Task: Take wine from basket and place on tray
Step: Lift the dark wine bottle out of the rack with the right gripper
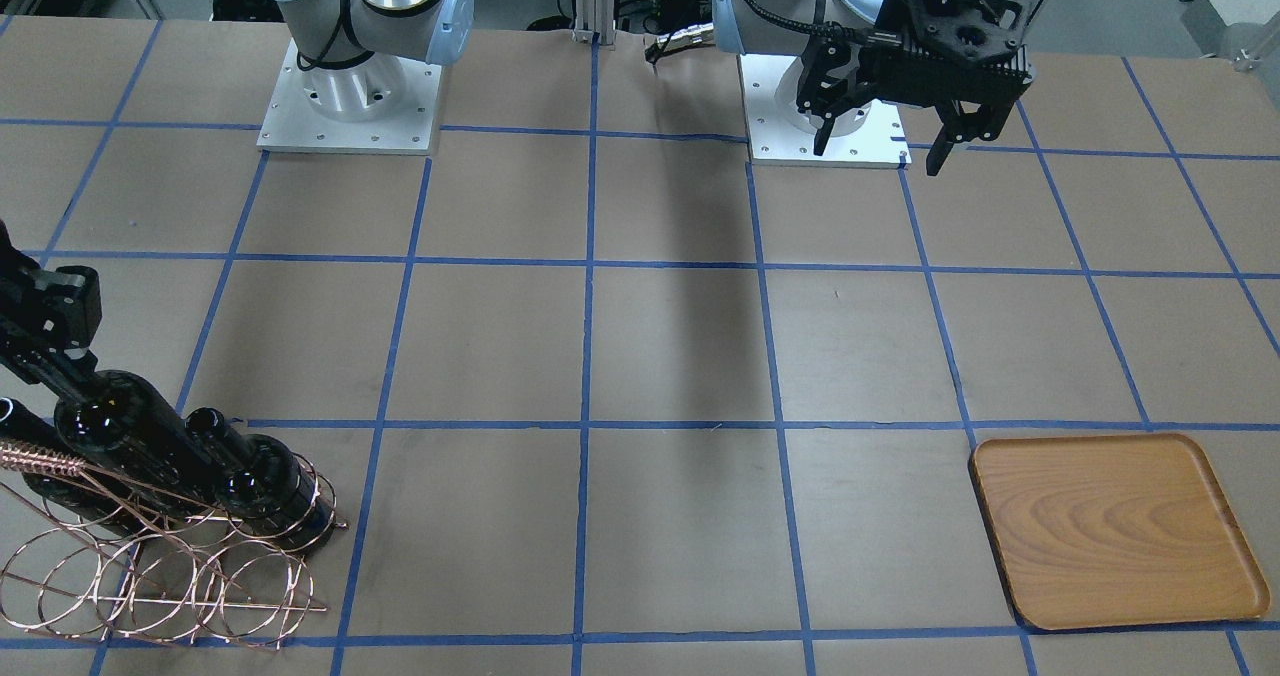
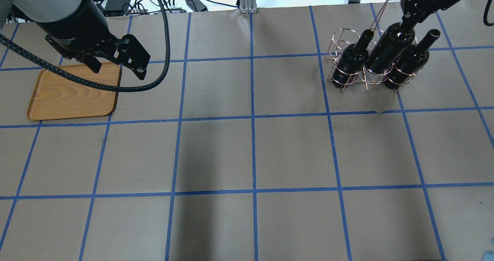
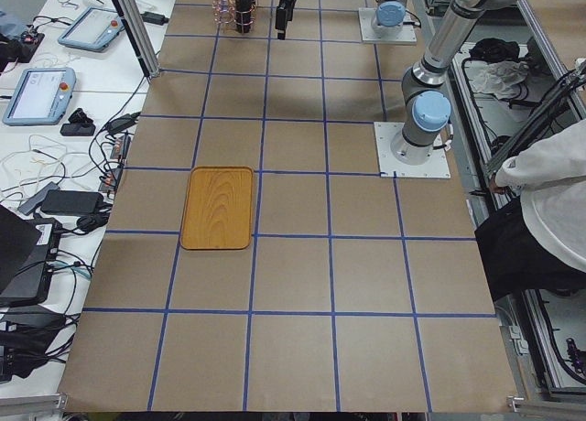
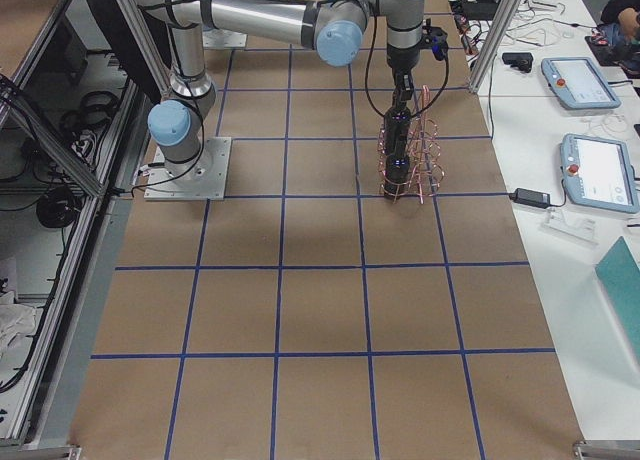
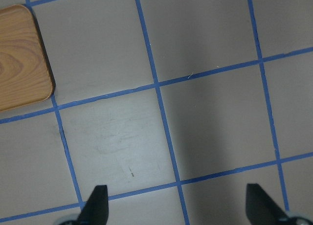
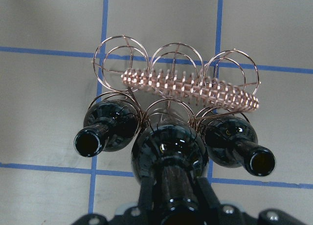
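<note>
Neck grasp at the basket (image 6: 190,88)
Right jaws clench the middle wine (image 2: 389,48), upper right (its neck and much of its body clear the rings); left jaws hang spread by the upper-left tray (image 2: 69,95).

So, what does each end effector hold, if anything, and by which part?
Right end effector grips the middle glossy black glass wine bottle by its neck; left end effector is open, holding nothing.
</note>
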